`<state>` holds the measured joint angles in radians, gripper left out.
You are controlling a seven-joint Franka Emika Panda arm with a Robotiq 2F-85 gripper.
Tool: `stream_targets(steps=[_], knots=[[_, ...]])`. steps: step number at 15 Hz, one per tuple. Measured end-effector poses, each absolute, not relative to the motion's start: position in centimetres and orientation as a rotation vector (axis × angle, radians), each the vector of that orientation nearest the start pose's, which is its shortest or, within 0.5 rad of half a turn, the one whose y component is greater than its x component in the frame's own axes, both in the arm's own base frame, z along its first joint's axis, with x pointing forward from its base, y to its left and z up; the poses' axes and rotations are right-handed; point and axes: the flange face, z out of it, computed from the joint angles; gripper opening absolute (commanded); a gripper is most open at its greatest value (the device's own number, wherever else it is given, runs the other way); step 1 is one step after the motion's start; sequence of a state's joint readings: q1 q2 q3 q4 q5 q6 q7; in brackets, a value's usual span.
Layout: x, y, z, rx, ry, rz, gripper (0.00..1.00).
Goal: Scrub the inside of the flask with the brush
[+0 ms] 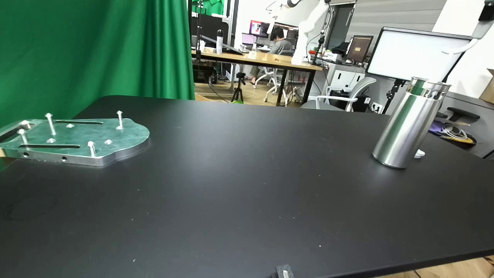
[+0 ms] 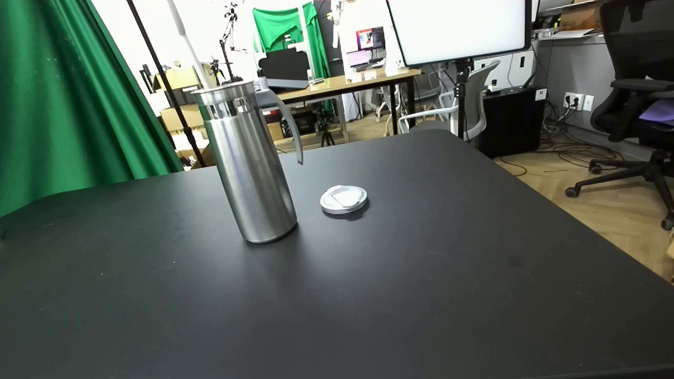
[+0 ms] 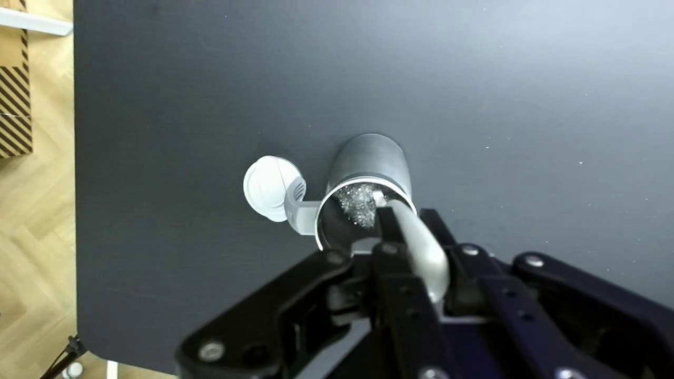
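The flask, a tall shiny steel cylinder, stands on the black table in both exterior views. In the wrist view the flask shows its open mouth and side handle. The brush's white handle slants out of the mouth; it shows in both exterior views. A glittering grey mass inside looks like the brush head, partly hidden. My gripper is closed around the brush handle above the mouth. One fingertip shows at an exterior view's top corner.
A white round lid lies flat beside the flask, also in the wrist view, near the flask's handle. A greenish plate with upright pegs lies at the table's far end. The table edge runs beyond the lid.
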<state>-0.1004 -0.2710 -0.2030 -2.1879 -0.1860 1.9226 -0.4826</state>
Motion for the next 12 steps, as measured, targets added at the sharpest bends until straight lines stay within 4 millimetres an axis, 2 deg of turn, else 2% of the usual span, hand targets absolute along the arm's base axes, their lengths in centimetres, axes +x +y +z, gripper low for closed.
stream_targets(steps=[7,12], knots=[[47.1,-19.2,44.4,-3.188,-0.360,0.191,0.04],[49.1,-20.1,42.4,-3.178,-0.343,0.246,0.04]])
